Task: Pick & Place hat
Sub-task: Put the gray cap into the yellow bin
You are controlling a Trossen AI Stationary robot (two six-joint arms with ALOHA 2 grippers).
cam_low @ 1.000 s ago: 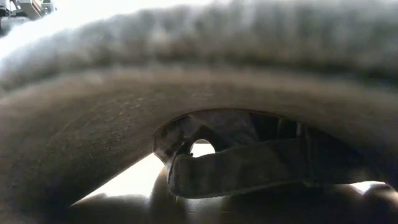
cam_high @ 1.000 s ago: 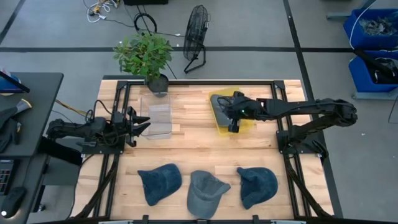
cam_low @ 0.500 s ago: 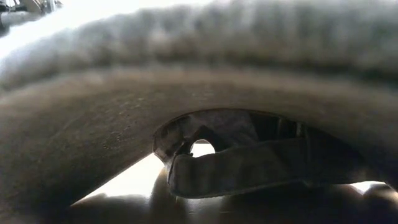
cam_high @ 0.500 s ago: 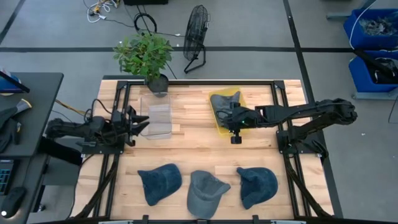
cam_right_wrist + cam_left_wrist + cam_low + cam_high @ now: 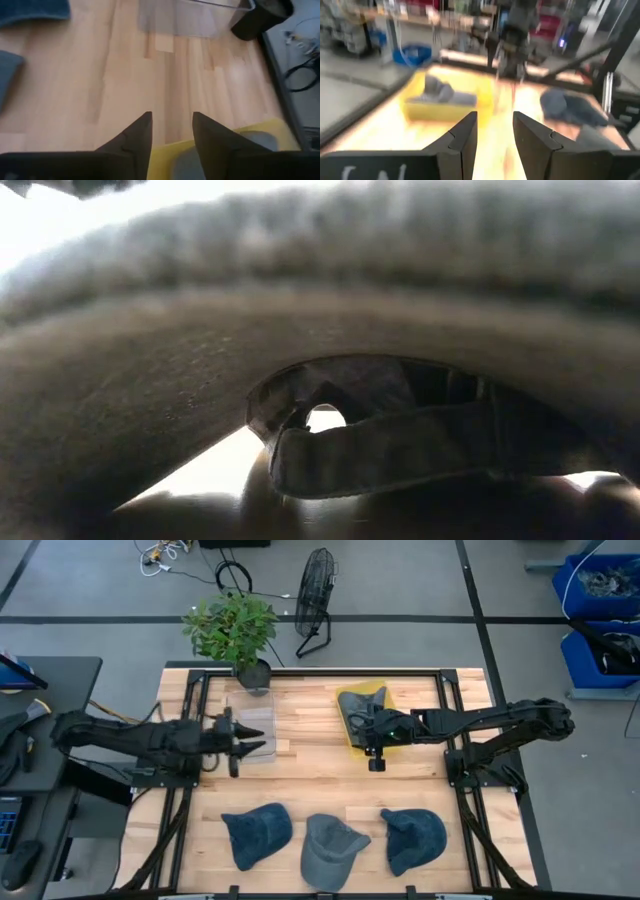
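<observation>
A grey hat (image 5: 362,702) lies in the yellow tray (image 5: 352,735) at the far middle of the table; the left wrist view shows the hat (image 5: 437,92) there too. My right gripper (image 5: 374,752) hangs open at the tray's near edge, nothing between its fingers (image 5: 171,132). Three more hats lie along the near edge: a blue one (image 5: 258,833), a grey one (image 5: 330,848) and a blue one (image 5: 415,837). My left gripper (image 5: 252,748) is open and empty by the clear container (image 5: 255,725), and its fingers (image 5: 495,135) point toward the tray.
A potted plant (image 5: 235,630) stands at the far edge behind the clear container. The low view is filled by the inside of a hat (image 5: 300,330) close to the lens. Bare wood (image 5: 310,775) lies between the tray and the row of hats.
My right gripper has drawn back from over the tray toward the table's near edge, and the grey hat stays in the tray. My left arm has swung out and carried its gripper toward the table's right, alongside the clear container.
</observation>
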